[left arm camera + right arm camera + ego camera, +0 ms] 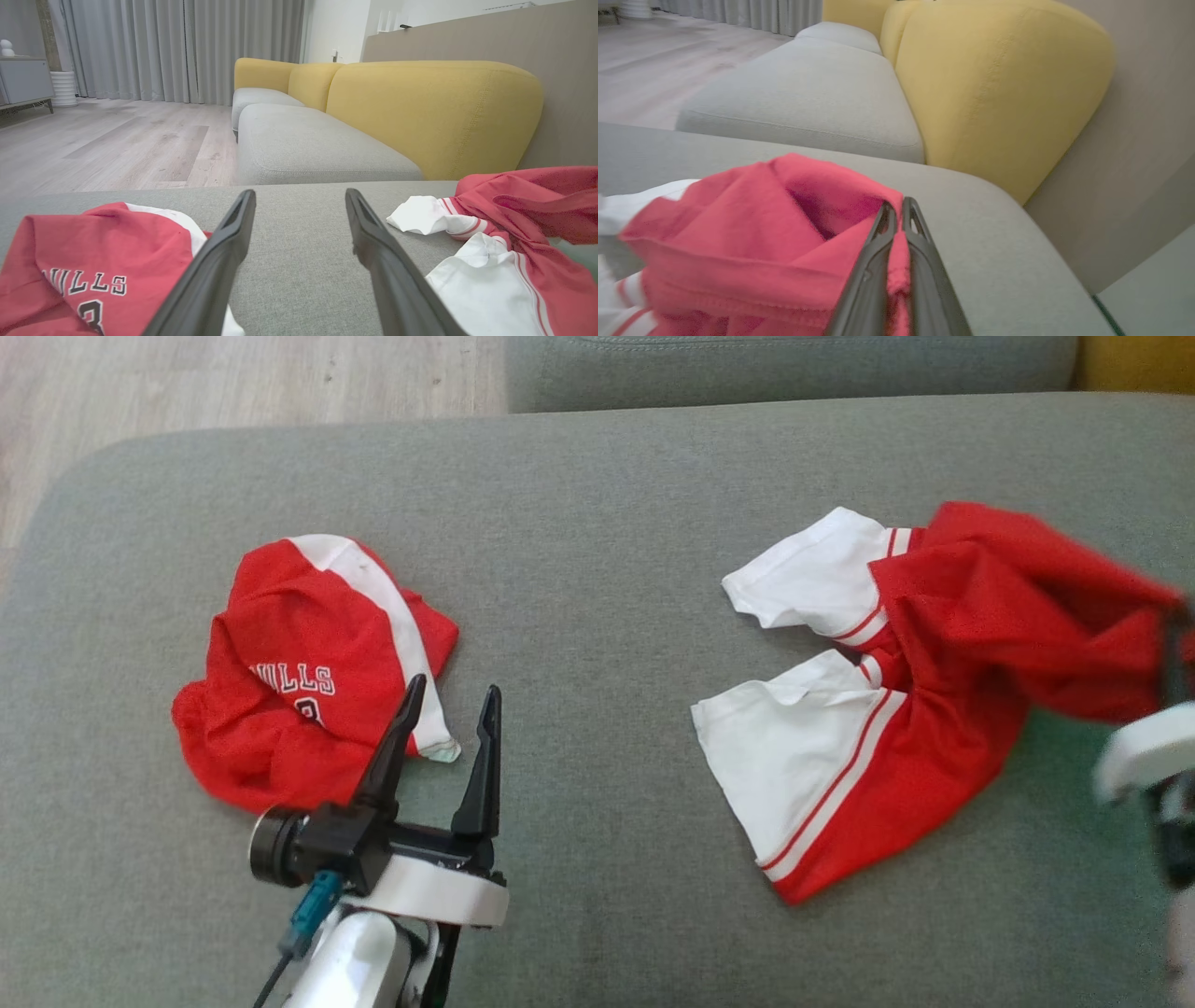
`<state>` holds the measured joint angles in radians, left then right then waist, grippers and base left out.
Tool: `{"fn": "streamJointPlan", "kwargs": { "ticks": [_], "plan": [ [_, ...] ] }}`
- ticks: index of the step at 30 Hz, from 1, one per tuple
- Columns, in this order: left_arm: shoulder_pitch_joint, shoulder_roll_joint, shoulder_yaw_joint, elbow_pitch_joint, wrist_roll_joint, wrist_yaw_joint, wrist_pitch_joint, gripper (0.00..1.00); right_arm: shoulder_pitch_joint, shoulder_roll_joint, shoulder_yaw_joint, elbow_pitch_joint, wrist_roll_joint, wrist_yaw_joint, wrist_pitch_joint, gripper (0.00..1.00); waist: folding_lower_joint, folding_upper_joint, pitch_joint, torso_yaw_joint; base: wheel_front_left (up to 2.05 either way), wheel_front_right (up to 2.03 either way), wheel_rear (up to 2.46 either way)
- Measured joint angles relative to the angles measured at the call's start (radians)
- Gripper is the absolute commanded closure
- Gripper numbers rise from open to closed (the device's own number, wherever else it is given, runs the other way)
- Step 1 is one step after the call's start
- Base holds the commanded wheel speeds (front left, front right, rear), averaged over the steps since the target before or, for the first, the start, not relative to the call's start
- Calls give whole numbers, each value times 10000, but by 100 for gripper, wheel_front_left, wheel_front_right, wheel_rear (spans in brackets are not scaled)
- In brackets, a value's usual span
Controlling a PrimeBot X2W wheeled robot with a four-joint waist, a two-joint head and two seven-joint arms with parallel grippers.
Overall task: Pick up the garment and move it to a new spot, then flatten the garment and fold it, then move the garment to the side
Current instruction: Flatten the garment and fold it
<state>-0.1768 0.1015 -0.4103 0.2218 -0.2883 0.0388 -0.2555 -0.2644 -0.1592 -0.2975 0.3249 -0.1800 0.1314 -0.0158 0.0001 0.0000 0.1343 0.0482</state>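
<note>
The garment (934,653) is a pair of red shorts with white leg panels, lying crumpled on the right of the grey cushion (597,476). My right gripper (897,207) is shut on the red waistband edge and lifts that end slightly; in the head view it is a blur at the far right edge (1178,625). My left gripper (451,695) hovers open at the lower left, with nothing between its fingers. In the left wrist view the shorts (514,219) lie to the right of the open fingers (233,233).
A crumpled red and white jersey (299,663) with lettering lies just left of my left gripper, also in the left wrist view (84,261). Yellow backrests (420,107) rise beyond another grey seat. Wooden floor (187,383) lies past the cushion's far left edge.
</note>
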Motion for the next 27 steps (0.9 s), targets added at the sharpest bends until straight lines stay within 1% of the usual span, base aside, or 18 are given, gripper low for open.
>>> {"fn": "streamJointPlan", "kwargs": {
  "ticks": [4, 6, 8, 11, 13, 15, 17, 21, 23, 27],
  "plan": [
    [-9, -153, 201, 50, 10, -132, 0, 0, -357, -982, -245, -92, 79, 0, 763, 100, -1, 0, 81, 131, 0, 0, 0],
    [-10, -190, 272, 79, 92, -184, 0, 0, -460, -1388, -476, 29, -25, 0, 963, 0, -1, 0, 127, 211, 0, 0, 0],
    [-11, -226, 322, 94, 121, -219, 0, 0, -599, -1582, -890, 169, -290, 0, 1083, 0, -1, 0, 165, 283, 0, 0, 0],
    [-13, -307, 437, 150, 173, -307, 0, 0, -917, -1563, -1411, 153, -813, 0, 1026, 0, 0, 0, 198, 356, 0, 0, 0],
    [-18, -336, 522, 180, 242, -318, 0, 0, -1184, -1360, -1670, -13, -1127, 0, 865, 0, 0, 0, 186, 370, 0, 0, 0],
    [-21, -355, 585, 184, 270, -391, 0, 0, -1320, -1039, -1634, -320, -1331, 0, 548, 0, -1, 0, 157, 362, 0, 0, 0],
    [-21, -376, 629, 190, 330, -393, 0, 0, -1338, -541, -1384, -685, -1348, 0, 188, 0, -1, 0, 108, 333, 0, 0, 0],
    [-16, -435, 771, 180, 395, -405, 0, 0, -1064, 545, -290, -1419, -892, 0, -523, 0, -1, 0, -30, 225, 0, 0, 0],
    [-15, -443, 784, 173, 420, -483, 0, 0, -702, 790, 213, -1645, -539, 0, -851, 0, -1, 0, -102, 185, 0, 0, 0],
    [-6, -466, 813, 151, 431, -485, 0, 0, 216, 1016, 1072, -1818, 234, 0, -1396, 0, -1, 0, -199, 124, 0, 0, 0]
  ]
}}
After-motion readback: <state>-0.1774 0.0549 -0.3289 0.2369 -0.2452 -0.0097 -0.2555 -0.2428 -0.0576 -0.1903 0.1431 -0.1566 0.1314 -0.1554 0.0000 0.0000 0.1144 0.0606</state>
